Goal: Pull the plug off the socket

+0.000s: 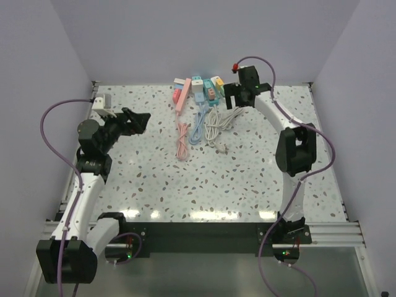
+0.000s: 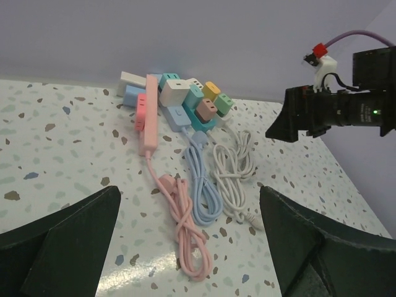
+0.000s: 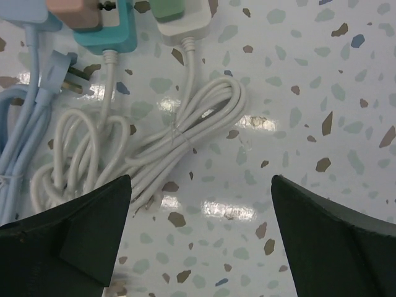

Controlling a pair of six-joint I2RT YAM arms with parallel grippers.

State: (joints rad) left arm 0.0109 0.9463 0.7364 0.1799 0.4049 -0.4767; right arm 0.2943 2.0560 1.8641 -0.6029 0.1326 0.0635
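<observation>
1. Looking at the far middle of the worktop (image 1: pixel 185 185) and finding a small bunch of socket blocks (image 1: pixel 199 88) there, with chunky plugs (image 2: pixel 213 99) pushed into them.
2. Seeing, from the right wrist view, a brown plug (image 3: pixel 73 11) sitting in a teal block (image 3: pixel 105 32) and a green plug (image 3: pixel 168 7) sitting in a white block (image 3: pixel 185 23). Not seeing any of these plugs pulled out yet.
3. Hanging the right tool (image 1: pixel 236 96) over the white cord (image 3: pixel 154 148), near the blocks but not touching them. Holding it spread wide and pinching nothing.
4. Holding the left tool (image 1: pixel 137 120) over at the left side, well apart from the blocks. Spreading wide too, and pinching nothing.
5. Judging the job as hardly begun: getting close on the right side, but not gripping or pulling anything.
6. Not being able to tell which plug is the one to pull.
7. Guessing at what is left: picking one plug, coming down on it, squeezing its sides, and pulling it out of its block.
8. Guessing also at a need for help from the other tool, pressing the block down, since a light block may lift up with its plug.
9. Noticing the pink cord (image 2: pixel 185 235) and the blue cord (image 2: pixel 203 192) lying coiled beside the white one, in front of the blocks and not blocking the plugs.
</observation>
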